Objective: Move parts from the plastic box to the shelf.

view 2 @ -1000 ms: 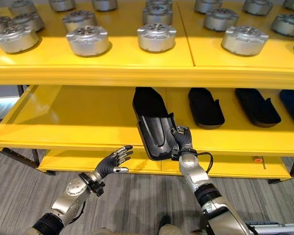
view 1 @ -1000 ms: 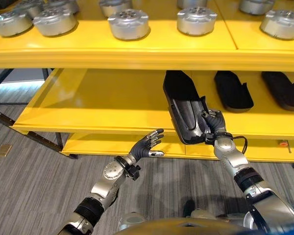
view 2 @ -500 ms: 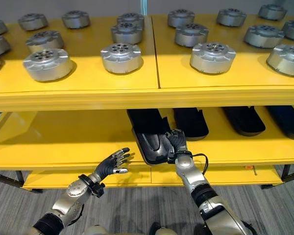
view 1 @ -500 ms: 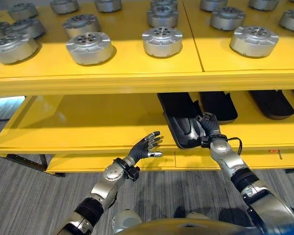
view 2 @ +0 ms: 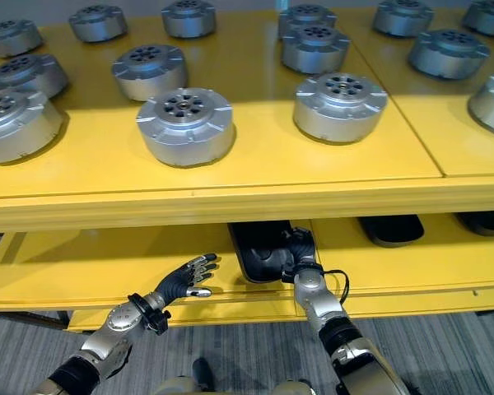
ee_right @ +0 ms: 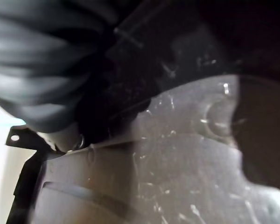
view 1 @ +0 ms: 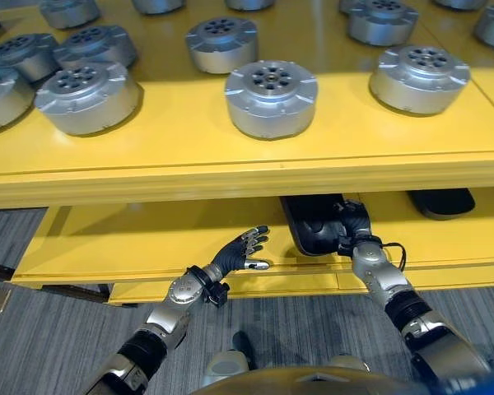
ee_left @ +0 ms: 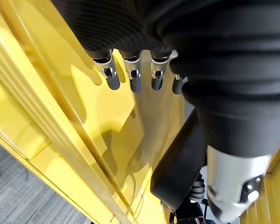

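Pushed deeper since a second ago, the black part [view 1: 317, 228] is held just above the middle shelf [view 1: 148, 243]; right hand [view 1: 353, 226] grips it; left hand [view 1: 240, 251] hovers open; placement looks nearly complete.

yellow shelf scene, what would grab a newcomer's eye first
The rows of round silver metal parts on the top level of the yellow shelf stand out first. Below, the right hand grips a black moulded part just above the lower level, while the left hand hovers open nearby.
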`<state>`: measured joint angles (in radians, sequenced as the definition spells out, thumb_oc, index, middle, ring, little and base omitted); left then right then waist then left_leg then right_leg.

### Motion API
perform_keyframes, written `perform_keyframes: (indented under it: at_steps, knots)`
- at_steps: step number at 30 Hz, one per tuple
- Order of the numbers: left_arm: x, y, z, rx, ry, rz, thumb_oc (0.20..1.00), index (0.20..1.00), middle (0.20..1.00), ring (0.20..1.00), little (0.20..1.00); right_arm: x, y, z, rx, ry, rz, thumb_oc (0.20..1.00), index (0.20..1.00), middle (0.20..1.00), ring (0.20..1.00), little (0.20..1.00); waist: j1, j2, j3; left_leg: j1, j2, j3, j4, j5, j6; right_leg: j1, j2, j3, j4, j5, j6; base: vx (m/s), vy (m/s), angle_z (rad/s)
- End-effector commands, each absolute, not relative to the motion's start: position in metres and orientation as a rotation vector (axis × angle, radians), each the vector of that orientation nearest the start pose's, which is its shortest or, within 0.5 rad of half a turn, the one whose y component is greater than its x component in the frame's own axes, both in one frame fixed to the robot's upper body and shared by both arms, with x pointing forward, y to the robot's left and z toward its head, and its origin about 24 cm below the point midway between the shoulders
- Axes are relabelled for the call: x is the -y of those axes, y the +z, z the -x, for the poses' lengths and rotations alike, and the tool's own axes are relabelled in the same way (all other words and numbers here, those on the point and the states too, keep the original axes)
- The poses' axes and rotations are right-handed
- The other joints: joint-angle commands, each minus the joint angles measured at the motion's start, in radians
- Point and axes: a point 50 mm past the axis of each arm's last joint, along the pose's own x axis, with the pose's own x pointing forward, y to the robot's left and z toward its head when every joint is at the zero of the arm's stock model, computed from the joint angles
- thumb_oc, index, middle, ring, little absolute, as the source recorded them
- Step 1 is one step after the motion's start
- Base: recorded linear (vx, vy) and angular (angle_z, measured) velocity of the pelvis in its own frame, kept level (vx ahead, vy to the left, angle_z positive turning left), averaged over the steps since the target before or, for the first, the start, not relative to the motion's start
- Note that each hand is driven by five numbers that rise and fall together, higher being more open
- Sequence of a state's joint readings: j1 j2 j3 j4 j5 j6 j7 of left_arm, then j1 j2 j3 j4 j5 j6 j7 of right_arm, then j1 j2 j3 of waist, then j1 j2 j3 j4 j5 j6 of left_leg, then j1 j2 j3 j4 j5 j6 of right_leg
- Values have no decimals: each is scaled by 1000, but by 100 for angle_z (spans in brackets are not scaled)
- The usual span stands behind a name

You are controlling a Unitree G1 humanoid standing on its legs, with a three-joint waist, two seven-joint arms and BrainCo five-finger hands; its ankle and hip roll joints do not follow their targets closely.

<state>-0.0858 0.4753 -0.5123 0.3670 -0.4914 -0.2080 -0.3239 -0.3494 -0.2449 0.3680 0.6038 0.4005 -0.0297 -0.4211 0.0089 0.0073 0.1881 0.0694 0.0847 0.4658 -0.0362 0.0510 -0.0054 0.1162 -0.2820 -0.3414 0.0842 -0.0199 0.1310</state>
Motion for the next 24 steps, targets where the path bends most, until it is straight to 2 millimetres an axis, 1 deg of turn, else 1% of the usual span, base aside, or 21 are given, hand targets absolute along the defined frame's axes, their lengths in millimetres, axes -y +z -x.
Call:
perform_keyframes:
  at_steps: [1,3,5,6,7,8,9,10,11,13,17,20,23,24]
  knots:
    - [-132,-14,-227,-182,-688,65,1000,1000,1000,1000,1000,165,24,-316,-134,-208,52,200,200,200,200,200,-2,22,-20,21,96,-53,26,19,-47,-46,110,-7,62,-45,-37,-18,55,-16]
    - [-133,-13,-227,-180,-686,62,1000,1000,1000,1000,1000,163,22,-316,-146,-205,51,200,200,200,200,200,5,22,-17,23,89,-48,22,19,-41,-47,105,-19,64,-41,-31,-36,86,-19]
    - [-135,-14,-227,-187,-659,75,1000,1000,1000,1000,1000,162,21,-317,-165,-207,52,200,200,200,200,200,21,22,-11,26,84,-39,18,20,-37,-41,96,-46,58,-34,-24,-22,60,-31]
    - [-137,-15,-226,-192,-638,83,1000,1000,1000,1000,1000,161,20,-317,-175,-207,50,200,200,200,200,200,29,19,-11,38,78,-44,15,6,-46,-31,89,-53,57,-44,-11,-9,-5,-37]
    - [-139,-16,-225,-195,-619,89,1000,1000,1000,1000,1000,160,19,-317,-179,-204,49,200,200,200,200,200,36,17,-8,39,80,-37,16,6,-47,-28,89,-70,56,-43,-10,-27,-41,-27]
    - [-141,-16,-225,-195,-604,92,1000,1000,1000,1000,1000,157,20,-318,-176,-204,48,200,200,200,200,200,42,16,-5,38,83,-28,15,10,-49,-31,98,-81,64,-50,-13,-86,-78,-24]
    - [-142,-16,-225,-196,-589,95,1000,1000,1000,1000,1000,156,20,-319,-177,-208,51,200,200,200,200,200,40,12,-1,32,84,-23,18,11,-52,-32,118,-77,55,-52,-22,-85,-122,-25]
    - [-143,-16,-225,-198,-582,94,1000,1000,1000,1000,1000,155,18,-318,-187,-227,45,200,200,200,200,200,36,6,5,7,83,-36,41,4,-54,-28,130,-55,46,-56,-33,-115,-248,-14]
    - [-144,-16,-227,-201,-553,107,1000,1000,1000,1000,1000,160,16,-318,-200,-241,52,200,200,200,200,200,44,0,7,-12,84,-49,56,7,-59,-12,138,-55,5,-39,-40,-156,-316,2]
    - [-144,-14,-231,-198,-519,170,1000,1000,1000,1000,1000,164,18,-322,-212,-263,70,200,200,200,200,200,44,1,8,-34,95,-48,71,17,-72,-6,138,-57,-28,-23,-44,-150,-234,14]
    - [-139,-15,-235,-198,-502,198,1000,1000,1000,1000,1000,167,24,-331,-224,-279,76,200,200,200,200,200,50,8,7,-37,107,-44,72,26,-85,1,136,-70,-40,-22,-52,-57,-86,6]
    - [-141,-15,-232,-202,-496,218,1000,1000,1000,1000,1000,167,25,-333,-226,-280,92,200,200,200,200,200,54,9,5,-40,115,-28,80,24,-89,9,133,-88,-46,-23,-58,-38,-93,5]
    - [-139,-12,-232,-181,-540,224,1000,1000,1000,1000,1000,165,24,-332,-231,-291,94,200,200,200,200,200,36,10,1,-32,135,49,110,14,-87,10,117,-122,-63,-9,-57,-95,-17,13]
    - [-138,-10,-232,-173,-556,221,1000,1000,1000,1000,1000,165,24,-332,-232,-296,94,200,200,200,200,200,35,9,0,-34,144,54,129,9,-88,6,113,-125,-60,-9,-59,-91,51,20]
